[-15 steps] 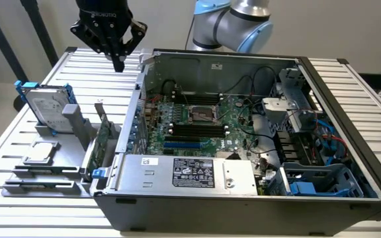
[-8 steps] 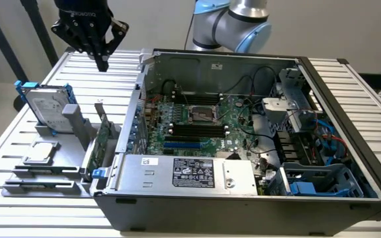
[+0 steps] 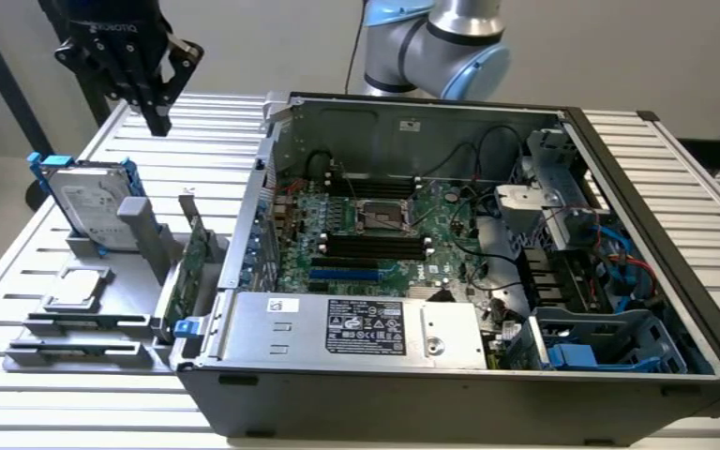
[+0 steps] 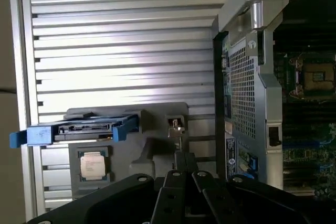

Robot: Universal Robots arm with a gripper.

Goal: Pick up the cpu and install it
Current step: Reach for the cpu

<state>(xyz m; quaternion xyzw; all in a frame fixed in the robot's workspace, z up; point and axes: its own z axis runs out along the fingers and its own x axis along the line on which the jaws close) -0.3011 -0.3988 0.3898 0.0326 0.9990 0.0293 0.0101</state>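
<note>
Slatted aluminium tabletop (image 3: 697, 178) carries an open computer case (image 3: 460, 401) with its motherboard socket (image 3: 382, 217) facing up. A grey holder (image 3: 147, 239) stands along the tabletop's edge at the exterior view's left. The cpu (image 3: 82, 286) lies flat in a square recess of that holder, just beside the upright hard drive (image 3: 91, 202) with blue rails. The gripper (image 3: 158, 122) hangs above the tabletop's corner beyond the holder, well apart from the cpu. Its fingers (image 4: 180, 163) are pressed together and hold nothing.
</note>
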